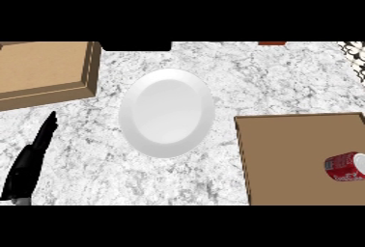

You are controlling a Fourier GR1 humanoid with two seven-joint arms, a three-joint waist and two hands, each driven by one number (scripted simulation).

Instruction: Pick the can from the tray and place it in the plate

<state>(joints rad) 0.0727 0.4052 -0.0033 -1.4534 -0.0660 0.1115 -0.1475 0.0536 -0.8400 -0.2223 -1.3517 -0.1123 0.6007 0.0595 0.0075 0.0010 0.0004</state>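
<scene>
A red can (345, 167) lies on its side on the brown tray (285, 154) at the right, close to the view's right edge. The white plate (166, 112) sits in the middle of the marble counter, with nothing on it. My left hand (30, 161) shows at the lower left, fingers straight and pointing up, resting apart from the plate and holding nothing. My right hand does not show in the view.
A wooden box (46, 72) stands at the upper left of the counter. A dark object (135, 46) sits at the back edge, and a patterned thing (354, 55) shows at the top right corner.
</scene>
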